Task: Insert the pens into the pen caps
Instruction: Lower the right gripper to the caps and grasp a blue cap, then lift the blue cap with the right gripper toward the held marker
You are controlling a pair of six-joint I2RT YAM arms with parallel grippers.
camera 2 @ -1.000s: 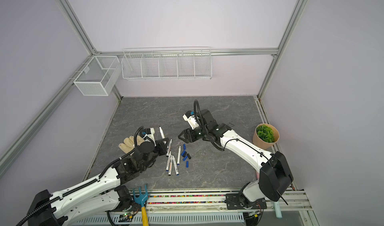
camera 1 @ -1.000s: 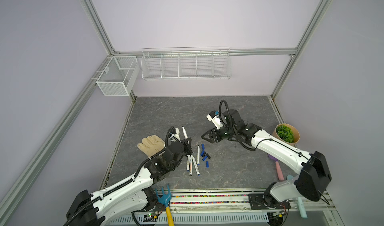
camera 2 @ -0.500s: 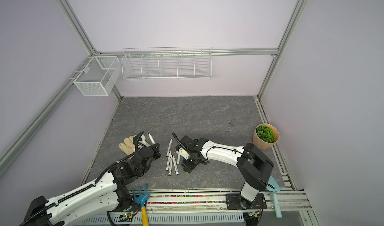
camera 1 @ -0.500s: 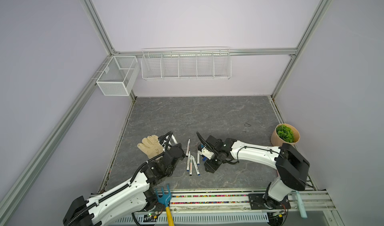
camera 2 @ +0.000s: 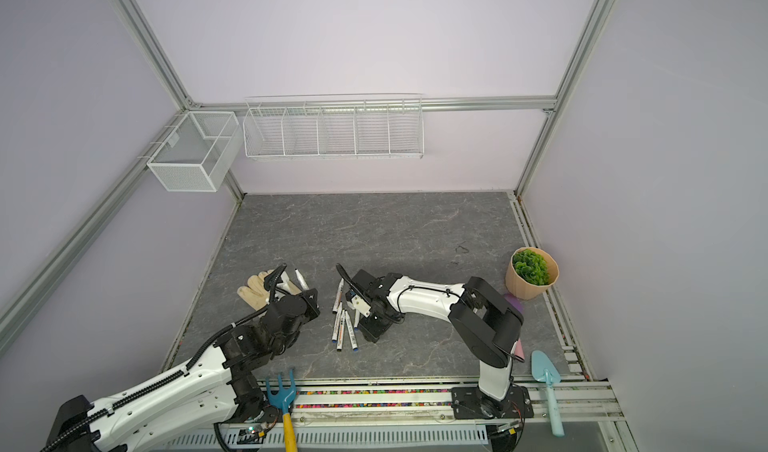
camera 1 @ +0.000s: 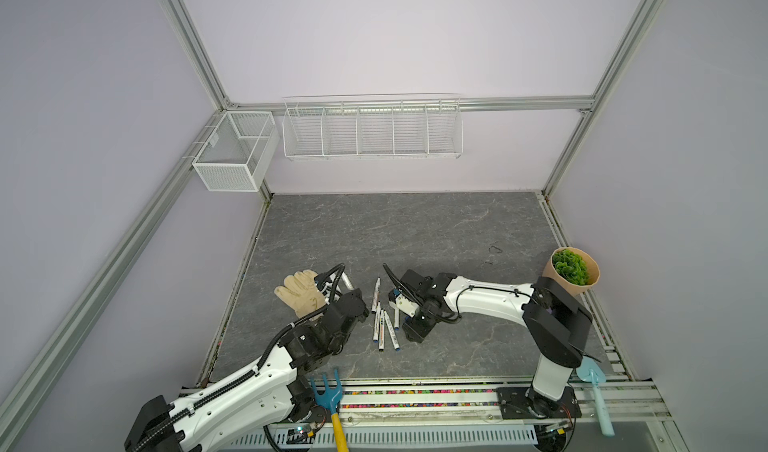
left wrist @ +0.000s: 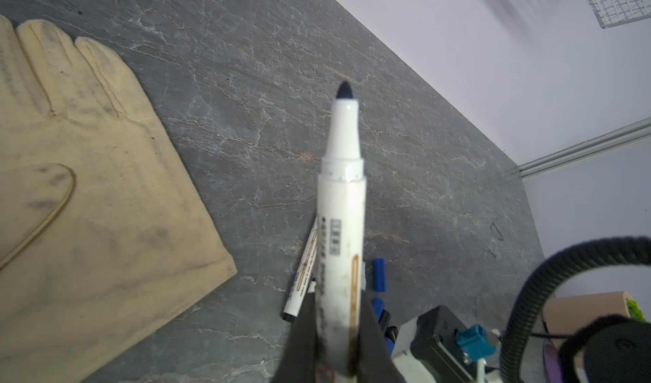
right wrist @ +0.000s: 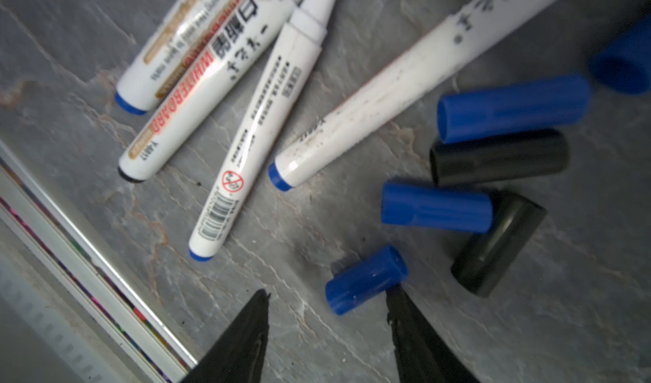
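Though blurry, left claw [left wrist: 336,309] seemingly around pen [left wrist: 341,201].

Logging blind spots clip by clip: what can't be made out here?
- Caps: hidden under the right gripper in both top views.
- Held pen: back end hidden between the left gripper's fingers, left wrist view.
- One blue cap: cut off by the right wrist view's edge.
- Labels of the lying pens: too small in both top views.

My left gripper [left wrist: 336,328] grips a pen [left wrist: 340,194] just beside the glove [camera 1: 297,296]. My right gripper [right wrist: 327,293], farther from it, points down, jaws apart.
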